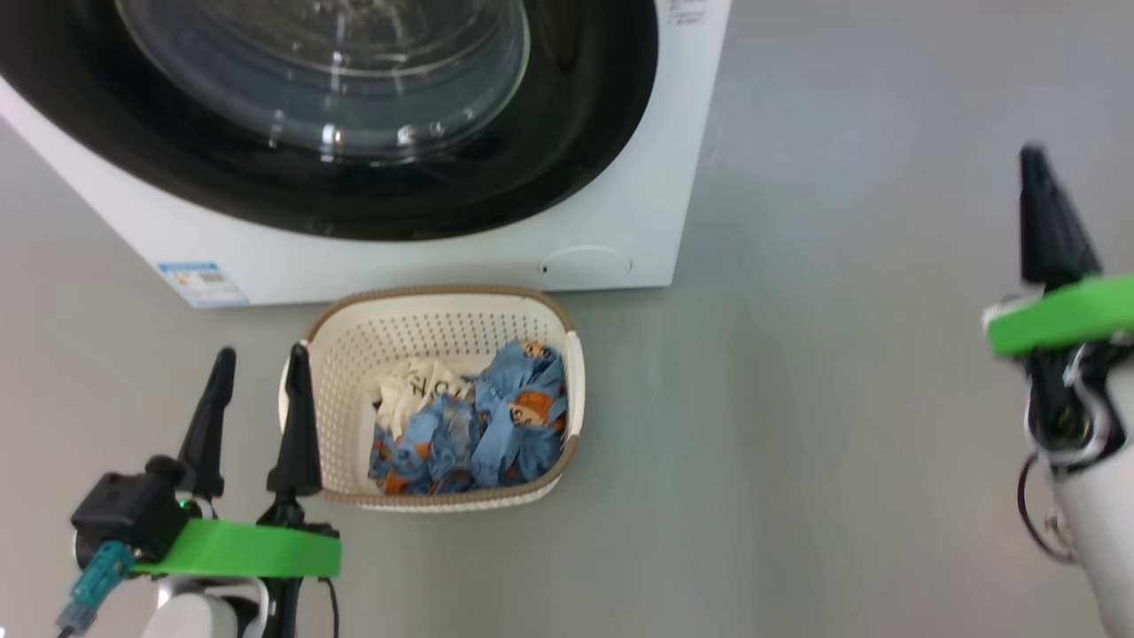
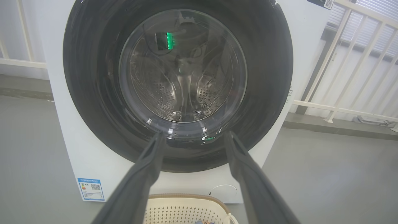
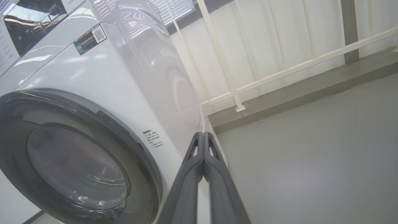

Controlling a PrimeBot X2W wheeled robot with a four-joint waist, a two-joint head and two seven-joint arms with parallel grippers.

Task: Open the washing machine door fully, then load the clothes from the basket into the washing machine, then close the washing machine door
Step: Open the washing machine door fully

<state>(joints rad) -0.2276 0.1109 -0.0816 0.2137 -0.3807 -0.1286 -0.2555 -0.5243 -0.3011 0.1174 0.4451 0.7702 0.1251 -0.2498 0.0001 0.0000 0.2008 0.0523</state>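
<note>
The white washing machine [image 1: 620, 213] stands at the top of the head view, its glossy black round door [image 1: 567, 151] shut flat against the front. The same door [image 2: 93, 93] faces the left wrist camera and shows again as the door [image 3: 149, 174] at lower left of the right wrist view. On the floor in front sits the cream basket [image 1: 416, 332] holding blue bear-print and cream clothes [image 1: 496, 416]. My left gripper [image 1: 259, 377] stands open just left of the basket, empty. My right gripper [image 1: 1036, 168] hangs far right, fingers pressed together, holding nothing.
Grey floor [image 1: 797, 443] stretches to the right of the basket and machine. A white railing [image 2: 342, 77] and a low kerb run behind and beside the washing machine. A round white filter cap [image 1: 585, 263] and a blue label sticker [image 1: 202, 282] mark the machine's lower front.
</note>
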